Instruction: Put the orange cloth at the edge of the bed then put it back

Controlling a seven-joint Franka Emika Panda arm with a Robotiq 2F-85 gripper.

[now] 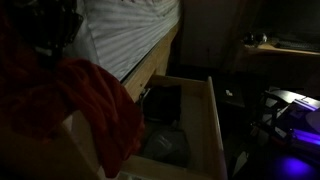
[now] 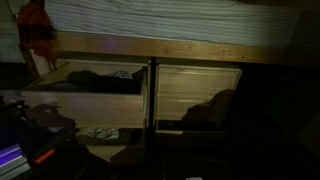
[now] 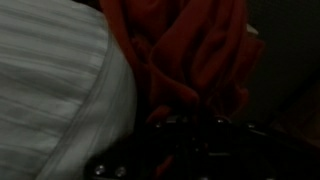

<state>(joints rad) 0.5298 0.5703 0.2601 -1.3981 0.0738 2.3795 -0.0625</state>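
The scene is very dim. The orange cloth (image 1: pixel 102 108) hangs bunched from my gripper (image 1: pixel 55 45) beside the edge of the bed's striped mattress (image 1: pixel 130 35). In an exterior view the cloth (image 2: pixel 35 28) is at the top left, at the corner of the mattress (image 2: pixel 180 15), above the open drawer. In the wrist view the cloth (image 3: pixel 195 50) fills the space in front of the dark jaws (image 3: pixel 190 125), with the mattress (image 3: pixel 50 95) to the left. The gripper looks shut on the cloth, though the fingertips are hidden in its folds.
A wooden drawer (image 1: pixel 205 120) under the bed stands pulled out with dark clothes inside; it also shows in an exterior view (image 2: pixel 85 100). A shut drawer (image 2: pixel 200 95) is beside it. A lit device (image 1: pixel 295 115) sits on the floor.
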